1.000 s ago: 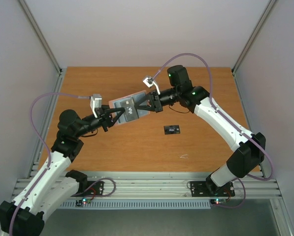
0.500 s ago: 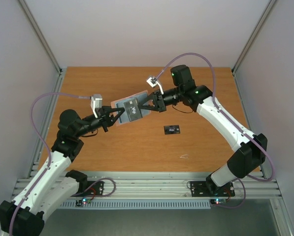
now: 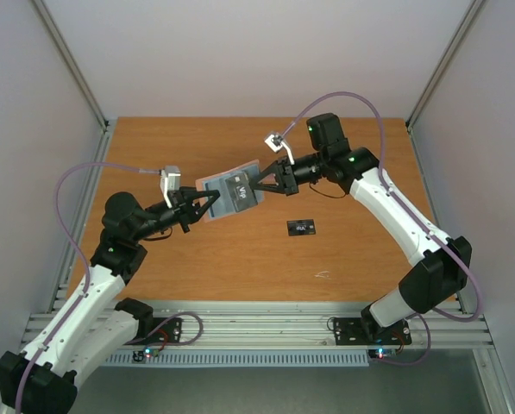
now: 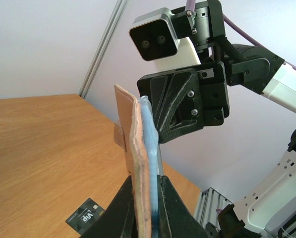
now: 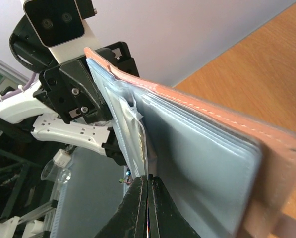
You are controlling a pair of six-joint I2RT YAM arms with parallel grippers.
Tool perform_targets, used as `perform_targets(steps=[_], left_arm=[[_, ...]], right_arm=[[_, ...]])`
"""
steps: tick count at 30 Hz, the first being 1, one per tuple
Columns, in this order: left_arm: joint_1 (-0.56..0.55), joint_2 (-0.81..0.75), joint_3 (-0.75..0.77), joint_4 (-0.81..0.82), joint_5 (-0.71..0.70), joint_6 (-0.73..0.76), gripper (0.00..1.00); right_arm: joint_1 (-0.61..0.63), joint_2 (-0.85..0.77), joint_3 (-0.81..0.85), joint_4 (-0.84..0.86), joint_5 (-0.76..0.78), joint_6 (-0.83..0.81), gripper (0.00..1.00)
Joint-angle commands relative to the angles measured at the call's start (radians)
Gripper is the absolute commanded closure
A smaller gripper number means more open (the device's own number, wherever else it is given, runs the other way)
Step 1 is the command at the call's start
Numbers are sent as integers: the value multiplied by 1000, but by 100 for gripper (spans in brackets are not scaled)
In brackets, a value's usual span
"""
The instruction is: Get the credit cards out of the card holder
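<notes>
The card holder (image 3: 207, 184) hangs open above the table between both arms, tan-pink outside (image 4: 136, 134) and light blue-grey inside (image 5: 202, 158). My left gripper (image 3: 207, 205) is shut on its near edge, jaws (image 4: 147, 181) pressed on both faces. A dark credit card with white lettering (image 3: 238, 192) sticks partway out of a pocket. My right gripper (image 3: 255, 185) is shut on that card's thin edge (image 5: 140, 144), fingertips (image 5: 148, 179) pinched together. A black credit card (image 3: 301, 227) lies flat on the wood, also seen under the holder (image 4: 86, 215).
The wooden table (image 3: 240, 259) is walled by white panels at left, right and back. A metal rail (image 3: 257, 328) runs along the near edge by the arm bases. A small pale scuff (image 3: 323, 275) marks the wood at front right.
The left gripper closed onto the holder. The right gripper drew back to the right, sliding the dark card further out of the pocket.
</notes>
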Motion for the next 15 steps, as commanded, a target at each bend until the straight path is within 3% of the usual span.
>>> perform_targets(steps=[1,11,15], left_arm=[[0,-9,8,71,19,18,100],[1,-9,8,69,19,20,100],[1,-13,11,8,-25,46,100]], right_arm=[[-58,-47,18,-40,23,-36,99],[-89,-54,31,-108,37,-85,99],[-139,-50,102,-290,121,-216,99]])
